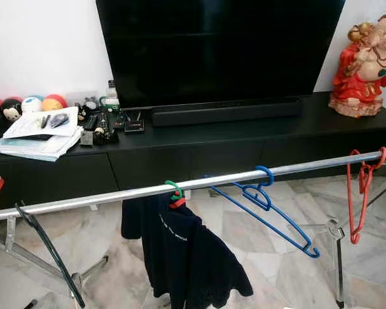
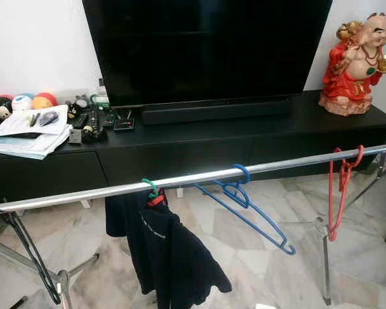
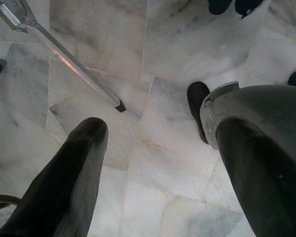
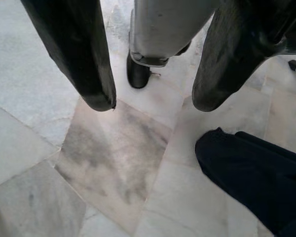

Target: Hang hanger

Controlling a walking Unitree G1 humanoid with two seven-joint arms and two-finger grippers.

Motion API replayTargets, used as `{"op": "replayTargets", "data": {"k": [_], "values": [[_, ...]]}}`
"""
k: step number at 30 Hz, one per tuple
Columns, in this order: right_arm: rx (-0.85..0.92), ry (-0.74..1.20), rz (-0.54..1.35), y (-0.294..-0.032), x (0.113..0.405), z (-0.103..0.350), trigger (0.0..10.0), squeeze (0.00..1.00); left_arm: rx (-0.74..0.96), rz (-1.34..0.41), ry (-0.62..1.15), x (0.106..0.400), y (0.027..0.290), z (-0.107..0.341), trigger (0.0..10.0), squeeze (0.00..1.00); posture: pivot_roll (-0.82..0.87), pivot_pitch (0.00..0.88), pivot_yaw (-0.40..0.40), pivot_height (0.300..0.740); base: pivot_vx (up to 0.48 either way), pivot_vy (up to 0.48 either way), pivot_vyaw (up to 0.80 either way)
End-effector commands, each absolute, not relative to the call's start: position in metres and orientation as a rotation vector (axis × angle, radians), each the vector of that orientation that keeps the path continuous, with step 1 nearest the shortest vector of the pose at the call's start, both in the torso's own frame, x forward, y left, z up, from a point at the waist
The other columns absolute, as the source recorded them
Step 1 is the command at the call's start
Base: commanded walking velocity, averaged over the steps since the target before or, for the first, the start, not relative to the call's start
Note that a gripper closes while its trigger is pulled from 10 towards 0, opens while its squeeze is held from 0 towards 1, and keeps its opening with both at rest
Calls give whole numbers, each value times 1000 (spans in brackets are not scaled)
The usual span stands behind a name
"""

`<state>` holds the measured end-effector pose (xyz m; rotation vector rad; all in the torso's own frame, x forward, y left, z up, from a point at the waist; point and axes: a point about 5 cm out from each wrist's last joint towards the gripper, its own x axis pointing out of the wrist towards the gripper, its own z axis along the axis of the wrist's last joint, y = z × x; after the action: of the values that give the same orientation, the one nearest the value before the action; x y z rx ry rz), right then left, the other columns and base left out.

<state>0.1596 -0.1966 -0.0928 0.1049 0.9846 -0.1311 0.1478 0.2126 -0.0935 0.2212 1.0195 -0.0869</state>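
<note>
Four hangers hung hooked over the rail (image 1: 116,196), the blue hanger (image 1: 264,206) mid-frame; left tool (image 3: 158,168) and right tool (image 4: 153,94) gaped empty above the floor (image 4: 113,163).

A big black TV (image 1: 219,48) stands on a long black cabinet (image 1: 199,145). A red statue (image 1: 363,64) sits at the cabinet's right end. Papers (image 1: 35,135) and colourful balls (image 1: 26,104) lie at its left end.
</note>
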Motion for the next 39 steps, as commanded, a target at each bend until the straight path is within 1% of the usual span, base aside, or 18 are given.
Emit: {"op": "replayTargets", "data": {"k": [1,6,21,29,37,39], "values": [[113,999,-133,-196,156,-95,10000,0,226,-80,1048,141,217,-96,10000,0,103,9,28,740,0,0,0],[112,1010,-130,-194,151,-97,10000,0,225,-81,1047,141,217,-95,10000,0,104,8,27,740,0,0,0],[112,1011,-124,-190,153,-97,10000,0,229,-91,1033,147,214,-94,10000,0,102,0,33,740,0,0,0],[110,1006,-122,-190,157,-95,10000,0,230,-88,1035,145,220,-93,10000,0,102,0,33,740,0,0,0],[108,1005,-120,-189,157,-95,10000,0,226,-84,1047,141,218,-95,10000,0,103,0,30,740,0,0,0],[108,1005,-120,-189,157,-95,10000,0,224,-85,1049,141,216,-96,10000,0,102,0,30,740,-242,0,0]]}}
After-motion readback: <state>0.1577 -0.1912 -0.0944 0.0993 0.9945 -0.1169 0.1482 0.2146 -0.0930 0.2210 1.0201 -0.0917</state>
